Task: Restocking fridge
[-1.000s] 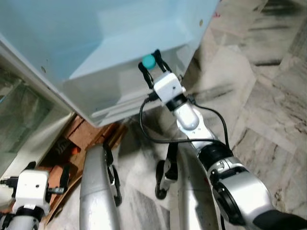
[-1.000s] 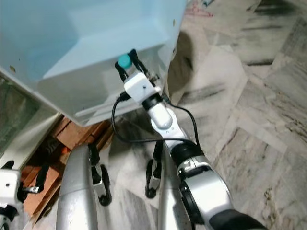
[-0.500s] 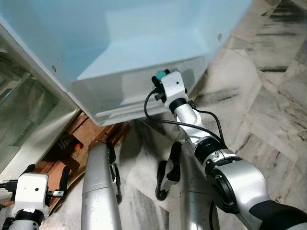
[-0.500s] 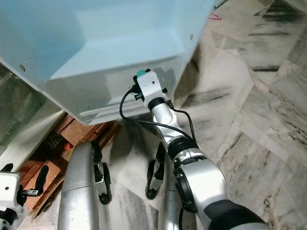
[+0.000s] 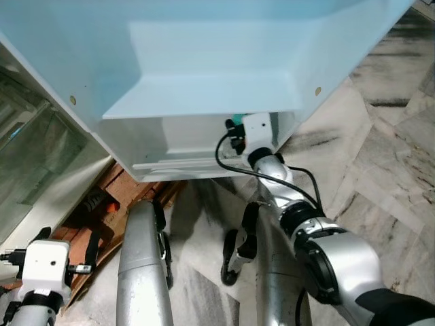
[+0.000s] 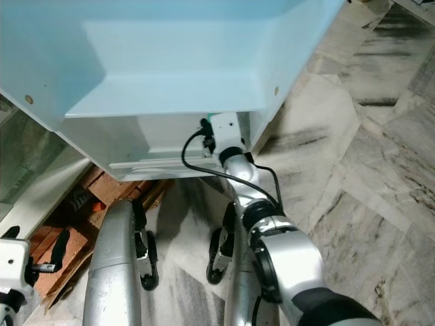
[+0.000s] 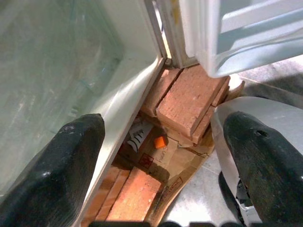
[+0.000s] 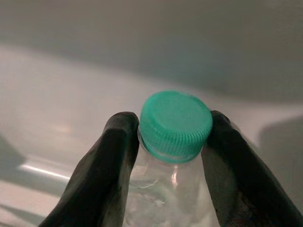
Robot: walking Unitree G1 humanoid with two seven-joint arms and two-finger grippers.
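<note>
Between the two black fingers (image 8: 108, 175) of the right gripper (image 8: 173, 142) sits a clear bottle (image 8: 163, 189) with a green cap (image 8: 175, 125). The fingers are closed on the neck just under the cap, one on each side. The bottle is held inside the lowest bin (image 5: 183, 139) of the open fridge door (image 5: 204, 61), near the bin's right end.

The door is pale blue-white plastic with a deep moulded shelf above the bin. Below and left of it, the fridge cabinet (image 5: 41, 163) shows a frosted drawer front. The fridge base rests on red bricks (image 7: 189, 101) laid over brown cardboard (image 7: 175, 165); a small orange piece (image 7: 160, 142) lies on the cardboard. The floor (image 5: 380, 149) is grey-veined marble tile.

From the head views, the right arm reaches up into the bin, and only a sliver of green cap appears beside the white wrist housing (image 5: 257, 128); the right wrist view gives the cap and grip in close detail against the bin's pale wall. The left wrist view gives the bricks and the cabinet's lower edge.

The left gripper (image 7: 161, 156) hangs low at the robot's left, its fingers spread wide and holding nothing.
</note>
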